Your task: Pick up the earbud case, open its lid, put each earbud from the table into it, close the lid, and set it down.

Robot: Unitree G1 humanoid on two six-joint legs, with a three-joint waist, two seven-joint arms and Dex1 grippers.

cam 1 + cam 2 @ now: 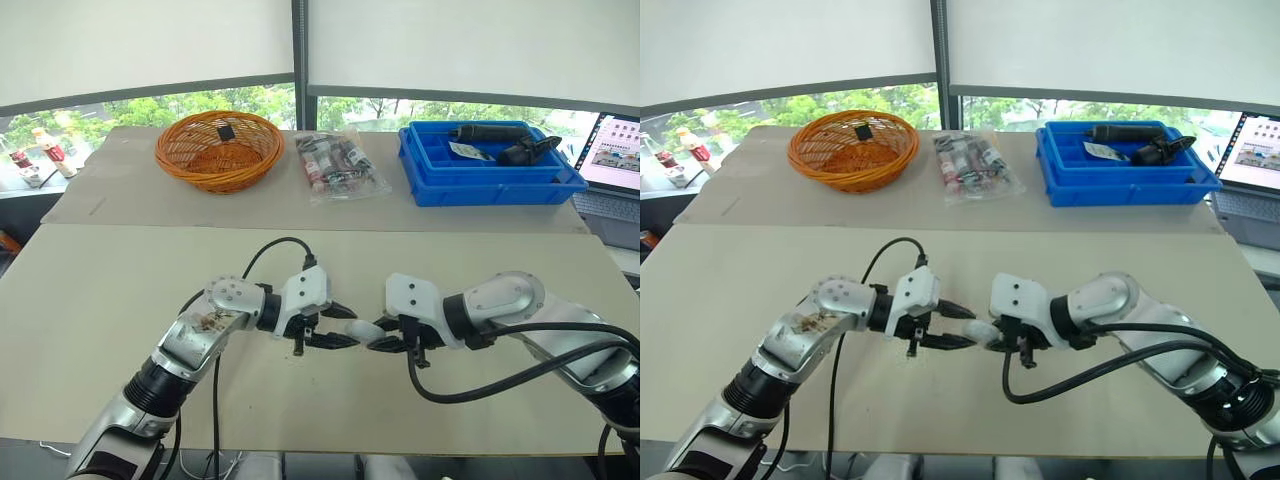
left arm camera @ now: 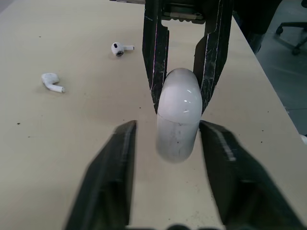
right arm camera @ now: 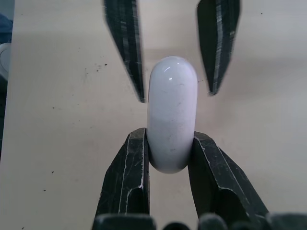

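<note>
Right gripper (image 3: 170,137), clenched across the lower end of the earbud case (image 3: 172,103), carries it clear of the table (image 1: 120,300). Seen from the head, the case hangs over the middle of the table, with this gripper at its 3 o'clock. The lid is shut, and a faint seam crosses the white shell in the left wrist view.

Left gripper (image 1: 348,327), at the case's 9 o'clock, is partly open and closing. Its two fingers straddle the free end without touching it.

We judge the step in hand to be passing the case from the right gripper to the left. To do it well, we would close the left fingers on the free end and leave the right grasp firm until they hold. We would then open the right fingers rather than pull along the case. The shell is glossy and rounded, so a pinch set off-centre could squirt it out.

Both earbuds, one (image 2: 120,48) and the other (image 2: 52,81), lie on the table, apart from each other and from the case.

Farther out stand a wicker basket (image 1: 218,150) at 11 o'clock and a blue bin (image 1: 490,165) at 1 o'clock.
</note>
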